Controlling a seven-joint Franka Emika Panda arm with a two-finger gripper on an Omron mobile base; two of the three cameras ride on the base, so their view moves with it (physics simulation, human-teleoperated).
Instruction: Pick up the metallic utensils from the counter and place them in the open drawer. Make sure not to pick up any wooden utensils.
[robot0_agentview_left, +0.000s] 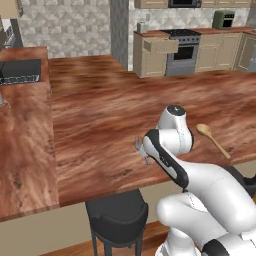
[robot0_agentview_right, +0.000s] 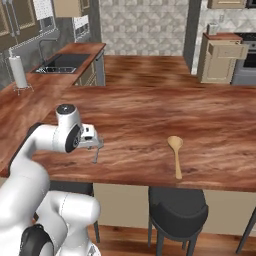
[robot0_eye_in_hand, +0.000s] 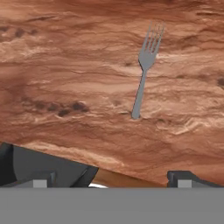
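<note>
A silver-grey fork (robot0_eye_in_hand: 145, 70) lies flat on the reddish-brown counter (robot0_eye_in_hand: 65, 65), tines toward the top of the hand view. My gripper (robot0_eye_in_hand: 113, 180) hovers above the counter's near edge, open and holding nothing, with the fork ahead of its fingertips (robot0_eye_in_hand: 41, 179). The same fork (robot0_agentview_left: 139, 146) peeks out beside my arm in the left base view, and shows below the hand (robot0_agentview_right: 89, 138) as a fork (robot0_agentview_right: 95, 156) in the right base view. The tan wooden spoon (robot0_agentview_right: 175, 154) lies to the right, also spoon (robot0_agentview_left: 212, 139). The open drawer (robot0_agentview_left: 161, 46) juts from a beige cabinet far across the room, drawer (robot0_agentview_right: 227, 50).
A dark stool (robot0_agentview_left: 117, 216) stands under the counter's near edge, with another stool (robot0_agentview_right: 177, 207) under the spoon's side. A sink (robot0_agentview_right: 62, 63) and a paper towel roll (robot0_agentview_right: 19, 72) sit on the left counter wing. A stove (robot0_agentview_left: 182, 50) stands beside the drawer cabinet.
</note>
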